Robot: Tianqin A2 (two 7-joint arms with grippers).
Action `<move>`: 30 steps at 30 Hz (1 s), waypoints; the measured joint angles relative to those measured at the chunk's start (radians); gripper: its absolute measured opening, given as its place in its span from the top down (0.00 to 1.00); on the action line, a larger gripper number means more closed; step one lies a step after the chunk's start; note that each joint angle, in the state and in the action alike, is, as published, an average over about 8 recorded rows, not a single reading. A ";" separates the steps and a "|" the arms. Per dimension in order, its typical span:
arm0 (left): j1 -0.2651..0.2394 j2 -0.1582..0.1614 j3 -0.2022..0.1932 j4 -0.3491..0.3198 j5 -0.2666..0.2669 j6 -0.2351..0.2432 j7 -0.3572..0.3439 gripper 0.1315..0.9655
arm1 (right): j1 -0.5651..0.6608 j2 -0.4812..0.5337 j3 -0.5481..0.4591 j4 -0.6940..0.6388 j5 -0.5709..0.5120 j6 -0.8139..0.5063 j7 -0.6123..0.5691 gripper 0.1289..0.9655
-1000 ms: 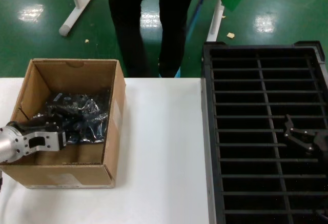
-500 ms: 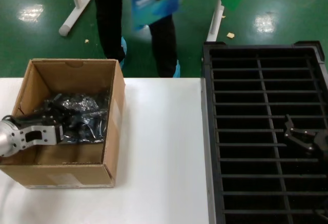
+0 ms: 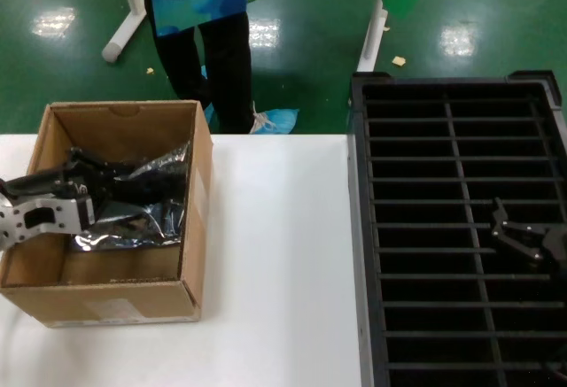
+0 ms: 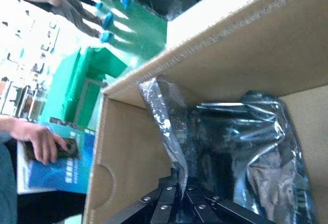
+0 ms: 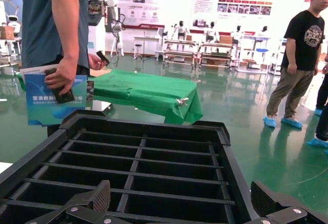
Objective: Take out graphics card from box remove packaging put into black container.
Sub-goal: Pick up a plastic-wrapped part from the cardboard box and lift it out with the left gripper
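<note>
Your left gripper (image 3: pixel 78 194) has risen, clamped on the crinkly silver packaging (image 3: pixel 142 201) inside the box (image 3: pixel 115 303), frame left; right gripper (image 3: pixel 518 236) hovers apart over the black container (image 3: pixel 363 228).

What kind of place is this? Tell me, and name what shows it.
Probably a robotics lab or showroom set up as a packing station: glossy green floor, display posters and robots on stands along the far wall, and people in blue shoe covers.

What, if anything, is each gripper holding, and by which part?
Left gripper pinches the packaging by its upper edge, inside the box. Right gripper holds nothing.
</note>
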 joint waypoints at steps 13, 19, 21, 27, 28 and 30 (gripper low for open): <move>0.087 -0.089 -0.055 -0.176 -0.061 0.058 -0.058 0.99 | 0.000 0.000 0.000 0.000 0.000 0.000 0.000 0.00; 0.134 -0.128 -0.092 -0.248 -0.102 0.091 -0.078 0.99 | 0.000 0.000 0.000 0.000 0.000 0.000 0.000 0.00; 0.148 -0.139 -0.104 -0.265 -0.118 0.107 -0.076 0.99 | 0.000 0.000 0.000 0.000 0.000 0.000 0.000 0.00; 0.183 -0.160 -0.151 -0.305 -0.176 0.166 -0.045 0.99 | 0.000 0.000 0.000 0.000 0.000 0.000 0.000 0.00; 0.189 -0.162 -0.159 -0.312 -0.187 0.176 -0.039 0.99 | 0.000 0.000 0.000 0.000 0.000 0.000 0.000 0.00; 0.200 -0.167 -0.175 -0.328 -0.206 0.194 -0.033 0.99 | 0.000 0.000 0.000 0.000 0.000 0.000 0.000 0.00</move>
